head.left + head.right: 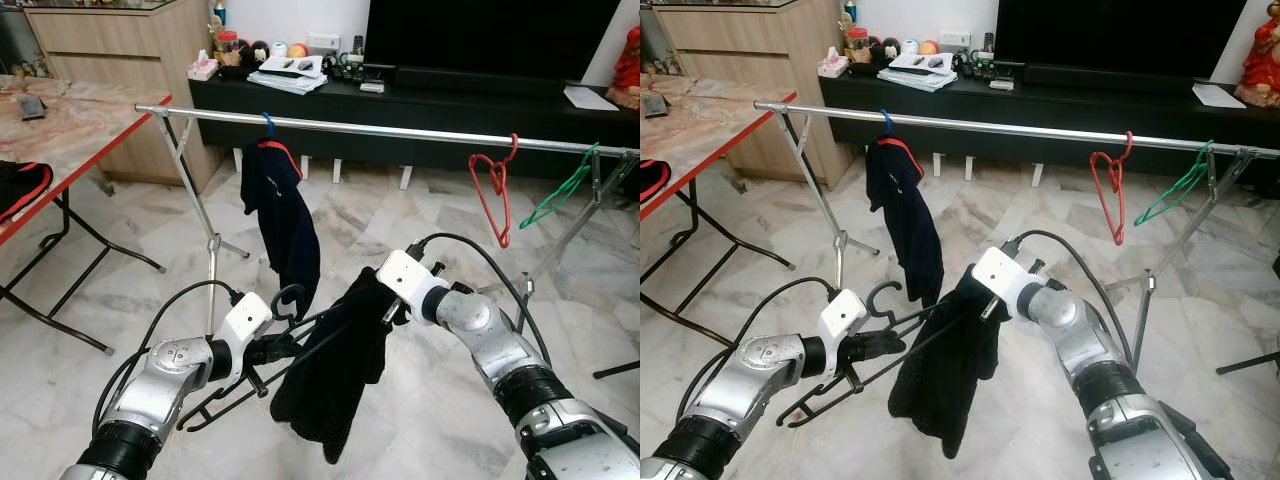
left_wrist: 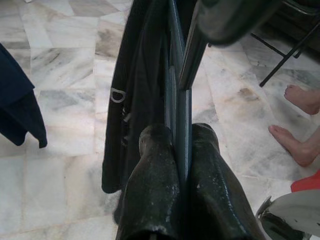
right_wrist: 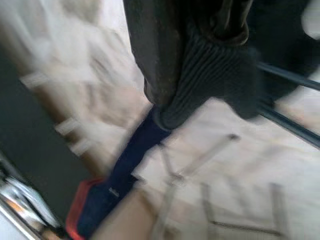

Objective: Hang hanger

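A black hanger (image 1: 250,375) is held low over the floor, hook up, with a black garment (image 1: 335,385) draped on its right end. My left gripper (image 1: 278,346) is shut on the hanger just below the hook; in the left wrist view its fingers (image 2: 152,190) pinch the hanger's bar (image 2: 181,120). My right gripper (image 1: 386,308) is shut on the garment's top edge, and the right wrist view shows its ribbed collar (image 3: 210,75) between the fingers. The silver clothes rail (image 1: 400,130) runs across above and behind both grippers.
On the rail hang a navy garment (image 1: 285,220) on a blue hanger, a red hanger (image 1: 492,190) and a green hanger (image 1: 565,190). A red-edged folding table (image 1: 70,130) stands left, a black TV console (image 1: 420,100) behind. A person's bare feet (image 2: 300,125) are close by.
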You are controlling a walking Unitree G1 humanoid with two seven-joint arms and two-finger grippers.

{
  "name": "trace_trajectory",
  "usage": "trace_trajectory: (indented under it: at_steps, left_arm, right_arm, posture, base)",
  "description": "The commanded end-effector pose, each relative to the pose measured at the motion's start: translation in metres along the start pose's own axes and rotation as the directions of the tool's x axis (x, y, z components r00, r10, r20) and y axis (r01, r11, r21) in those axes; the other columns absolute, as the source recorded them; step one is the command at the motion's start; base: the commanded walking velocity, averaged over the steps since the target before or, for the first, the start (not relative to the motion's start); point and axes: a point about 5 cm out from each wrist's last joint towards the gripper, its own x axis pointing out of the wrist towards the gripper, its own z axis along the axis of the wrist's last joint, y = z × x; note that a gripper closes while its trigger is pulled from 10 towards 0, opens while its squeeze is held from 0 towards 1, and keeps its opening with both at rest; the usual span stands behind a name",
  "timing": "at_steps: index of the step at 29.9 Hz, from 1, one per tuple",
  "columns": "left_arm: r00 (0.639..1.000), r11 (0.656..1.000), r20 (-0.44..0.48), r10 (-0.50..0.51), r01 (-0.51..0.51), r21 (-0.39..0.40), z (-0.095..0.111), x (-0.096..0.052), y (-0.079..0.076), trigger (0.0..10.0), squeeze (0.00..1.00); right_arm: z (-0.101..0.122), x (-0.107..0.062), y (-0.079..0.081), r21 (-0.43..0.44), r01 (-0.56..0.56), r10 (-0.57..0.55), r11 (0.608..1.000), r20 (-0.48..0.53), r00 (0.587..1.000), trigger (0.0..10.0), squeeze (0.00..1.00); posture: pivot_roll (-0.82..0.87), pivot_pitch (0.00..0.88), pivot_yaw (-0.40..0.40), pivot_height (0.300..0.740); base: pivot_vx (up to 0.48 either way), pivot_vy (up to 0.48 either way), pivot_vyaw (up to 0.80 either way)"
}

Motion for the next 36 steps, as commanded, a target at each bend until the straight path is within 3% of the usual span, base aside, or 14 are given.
trace_trajectory:
  at_steps: [1, 7, 10, 11, 15, 20, 27, 29, 32, 33, 35, 36]
  left_arm:
    - [1.0, 1.0, 0.018, -0.009, 0.009, 0.006, 0.006, -0.001, 0.0, 10.0, 0.0]
    - [0.999, 1.0, 0.027, -0.019, 0.019, -0.003, 0.008, -0.001, -0.001, 10.0, 0.0]
    - [0.999, 1.0, 0.031, -0.02, 0.021, -0.008, 0.009, -0.001, -0.001, 10.0, 0.0]
    - [0.999, 1.0, 0.031, -0.02, 0.021, -0.008, 0.009, -0.001, -0.001, 10.0, 0.0]
    - [0.999, 1.0, 0.038, -0.022, 0.023, -0.014, 0.01, 0.0, -0.002, 10.0, 0.0]
    - [0.999, 1.0, 0.042, -0.021, 0.022, -0.016, 0.01, 0.002, -0.003, 10.0, 0.0]
    - [0.997, 0.999, 0.062, 0.044, -0.044, -0.007, 0.012, 0.003, 0.003, 10.0, 0.0]
    - [0.994, 0.997, 0.084, 0.073, -0.072, -0.012, 0.015, 0.003, 0.006, 10.0, 0.0]
    - [0.993, 0.998, 0.092, 0.068, -0.067, -0.017, 0.017, 0.003, 0.006, 10.0, 0.0]
    - [0.994, 0.998, 0.095, 0.062, -0.061, -0.02, 0.017, 0.003, 0.005, 10.0, 0.0]
    - [0.993, 0.998, 0.099, 0.059, -0.057, -0.024, 0.017, 0.003, 0.005, 10.0, 0.0]
    - [0.993, 0.998, 0.104, 0.054, -0.051, -0.027, 0.017, 0.003, 0.004, 10.0, 0.0]
  right_arm:
    - [0.017, 0.001, 0.002, -0.03, -0.046, 0.048, 0.999, 0.085, 0.995, 10.0, 0.0]
    - [0.037, -0.004, 0.023, -0.089, -0.231, 0.246, 0.969, 0.241, 0.939, 10.0, 0.0]
    - [0.046, -0.014, 0.039, -0.146, -0.349, 0.378, 0.926, 0.296, 0.877, 10.0, 0.0]
    - [0.046, -0.014, 0.039, -0.146, -0.349, 0.378, 0.926, 0.296, 0.877, 10.0, 0.0]
    - [0.049, -0.027, 0.05, -0.213, -0.444, 0.492, 0.87, 0.322, 0.809, 10.0, 0.0]
    - [0.053, -0.035, 0.054, -0.231, -0.485, 0.537, 0.844, 0.35, 0.768, 10.0, 0.0]
    - [0.045, -0.042, 0.052, -0.223, -0.491, 0.539, 0.842, 0.306, 0.785, 10.0, 0.0]
    - [0.034, -0.04, 0.046, -0.202, -0.454, 0.494, 0.868, 0.248, 0.834, 10.0, 0.0]
    - [0.03, -0.039, 0.044, -0.184, -0.456, 0.489, 0.871, 0.236, 0.84, 10.0, 0.0]
    - [0.033, -0.041, 0.044, -0.172, -0.459, 0.49, 0.872, 0.258, 0.833, 10.0, 0.75]
    - [0.035, -0.042, 0.044, -0.163, -0.46, 0.488, 0.873, 0.274, 0.828, 10.0, 1.0]
    - [0.037, -0.043, 0.044, -0.167, -0.466, 0.495, 0.869, 0.284, 0.821, 10.0, 1.0]
  posture:
    - [0.05, 0.039, -0.035, 0.74]
    - [0.05, 0.039, -0.034, 0.74]
    - [0.05, 0.041, -0.033, 0.74]
    - [0.05, 0.041, -0.033, 0.74]
    - [0.04, 0.043, -0.033, 0.74]
    - [0.04, 0.044, -0.033, 0.74]
    - [0.04, 0.047, -0.034, 0.74]
    - [0.04, 0.047, -0.033, 0.74]
    - [0.04, 0.047, -0.033, 0.74]
    - [0.04, 0.048, -0.034, 0.74]
    - [0.04, 0.048, -0.034, 0.74]
    - [0.03, 0.047, -0.034, 0.74]
  base:
    - [0.0, 0.0, 0.0]
    - [0.0, 0.0, 0.0]
    - [0.0, 0.0, 0.0]
    - [0.0, 0.0, 0.0]
    - [0.0, 0.0, 0.0]
    - [0.0, 0.0, 0.0]
    - [0.0, 0.0, 0.0]
    - [0.0, 0.0, 0.0]
    - [0.0, 0.0, 0.0]
    - [0.0, 0.0, 0.0]
    - [0.0, 0.0, 0.0]
    - [0.0, 0.0, 0.0]
